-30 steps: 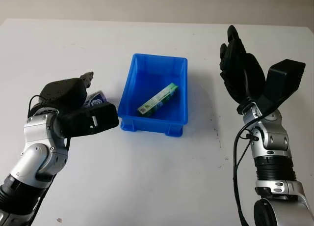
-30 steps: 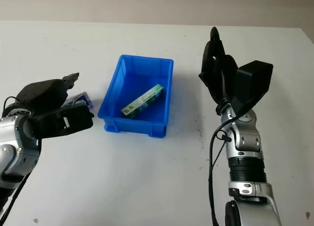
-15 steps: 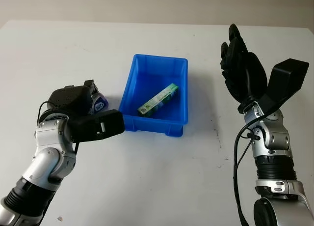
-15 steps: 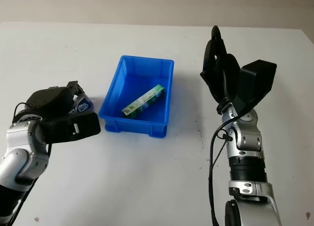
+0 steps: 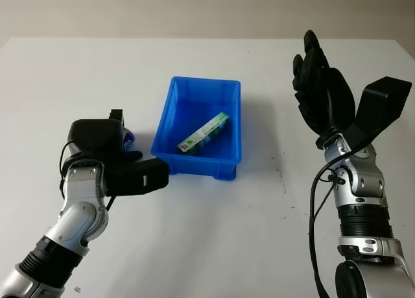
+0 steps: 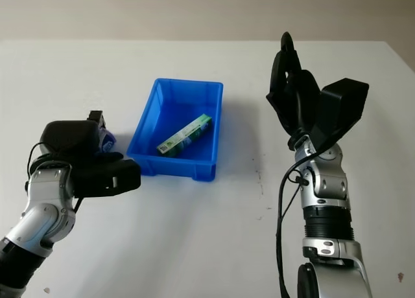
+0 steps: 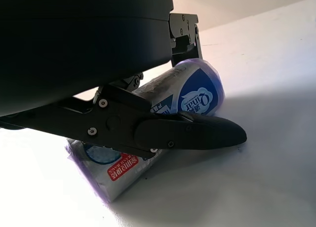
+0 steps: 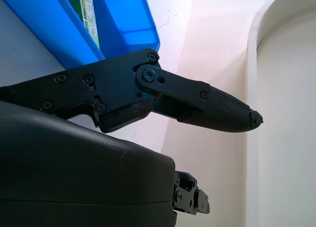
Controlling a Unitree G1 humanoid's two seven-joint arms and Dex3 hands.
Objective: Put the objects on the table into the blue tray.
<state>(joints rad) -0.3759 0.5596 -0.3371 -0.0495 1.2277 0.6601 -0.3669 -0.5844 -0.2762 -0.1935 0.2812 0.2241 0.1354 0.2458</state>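
Tray (image 5: 230, 126): solid bright blue, inside and out. Box (image 5: 204, 132) in it: green with pale cream panels and small dark print. Packet (image 7: 195, 91): violet-purple wrapper, dark blue panel with white lettering, small red label with white characters, pale blue circle. Left hand (image 5: 107, 146) and right hand (image 5: 321, 94): matte black shells; forearms silver-grey. Table (image 5: 207, 246): plain white, few tiny dark specks.

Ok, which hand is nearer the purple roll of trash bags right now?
Left. The left hand is right over the roll of trash bags, fingers around it beside the blue tray. The right hand is raised to the right of the tray.
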